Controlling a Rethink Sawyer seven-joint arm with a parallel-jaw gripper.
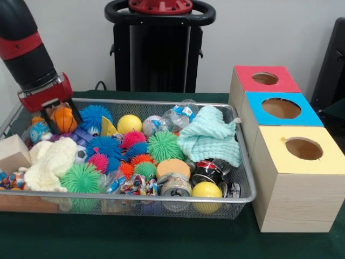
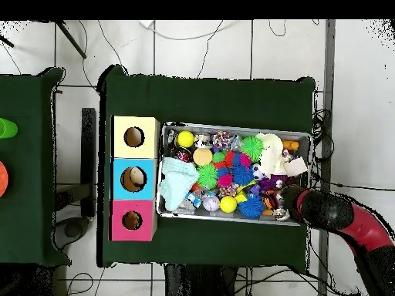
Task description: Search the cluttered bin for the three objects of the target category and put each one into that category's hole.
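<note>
I see my end effector (image 1: 58, 116) open around the orange ball (image 1: 64, 118), low inside the bin (image 1: 245, 178).

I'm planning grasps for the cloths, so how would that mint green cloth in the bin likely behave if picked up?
The mint green cloth lies crumpled in soft folds over other items, so it would probably hang limp and drape. It looks light for its bulk. Its waffled weave may snag on neighbours such as the plastic bottle beside it.

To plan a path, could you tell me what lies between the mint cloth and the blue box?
In the front view, only the bin's wire wall separates the mint cloth from the blue box.
</note>
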